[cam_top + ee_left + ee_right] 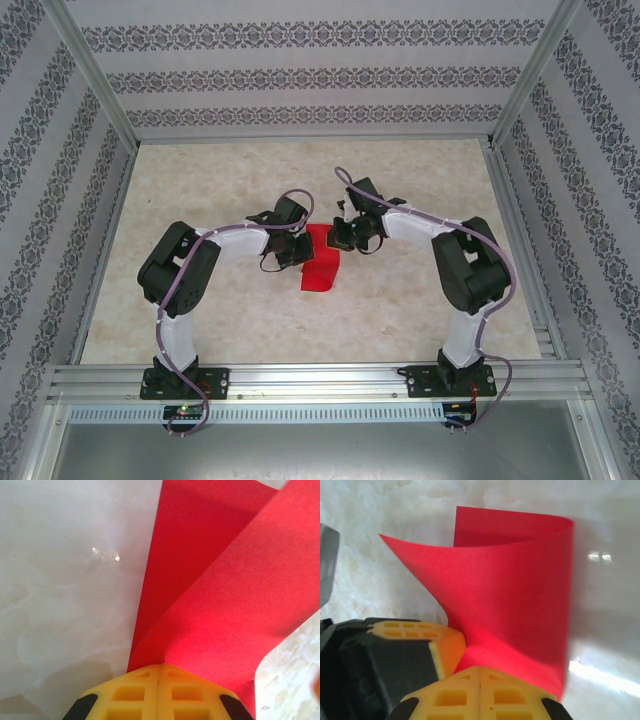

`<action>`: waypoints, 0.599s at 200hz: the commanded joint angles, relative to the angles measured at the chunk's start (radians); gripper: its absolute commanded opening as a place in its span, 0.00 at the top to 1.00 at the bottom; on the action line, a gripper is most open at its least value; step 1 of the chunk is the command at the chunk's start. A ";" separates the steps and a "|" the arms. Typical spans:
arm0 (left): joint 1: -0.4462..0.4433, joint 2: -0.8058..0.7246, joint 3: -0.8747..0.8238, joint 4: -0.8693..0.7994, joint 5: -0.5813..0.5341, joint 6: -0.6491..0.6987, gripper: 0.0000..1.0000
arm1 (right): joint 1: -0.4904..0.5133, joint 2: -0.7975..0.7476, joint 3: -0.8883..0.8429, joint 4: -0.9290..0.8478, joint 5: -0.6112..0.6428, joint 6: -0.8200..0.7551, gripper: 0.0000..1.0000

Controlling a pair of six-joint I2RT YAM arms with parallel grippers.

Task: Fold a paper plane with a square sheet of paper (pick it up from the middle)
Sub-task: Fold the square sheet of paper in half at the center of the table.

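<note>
Top view: one red square sheet of paper [322,270] sits curled at the middle of the table [200,180], between two grippers. The left arm [180,270] and right arm [465,265] bend at the elbow and reach inward. The left gripper [297,250] is at the sheet's 10 o'clock, the right gripper [347,238] at 2 o'clock.

Left wrist view: the yellow fingers [135,692] are pressed together, pinching the sheet, which fans toward 1 o'clock.

Right wrist view: the fingers [510,695] are likewise clamped on the sheet's near edge. The left gripper crowds in at 8 o'clock.
</note>
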State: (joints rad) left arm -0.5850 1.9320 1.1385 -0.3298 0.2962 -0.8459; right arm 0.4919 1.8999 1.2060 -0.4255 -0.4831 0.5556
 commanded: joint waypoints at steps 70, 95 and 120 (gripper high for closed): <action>-0.017 0.114 -0.100 -0.209 -0.125 -0.005 1.00 | -0.106 0.019 -0.207 0.192 0.153 0.115 1.00; -0.017 0.114 -0.117 -0.195 -0.121 -0.007 1.00 | -0.142 -0.026 -0.210 0.175 0.158 0.109 1.00; -0.017 0.113 -0.112 -0.193 -0.122 -0.007 1.00 | -0.133 -0.076 -0.147 0.157 0.095 0.114 1.00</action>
State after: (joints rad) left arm -0.5911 1.9289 1.1172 -0.3122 0.2821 -0.8459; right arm 0.3717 1.8767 1.0206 -0.2356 -0.4351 0.6571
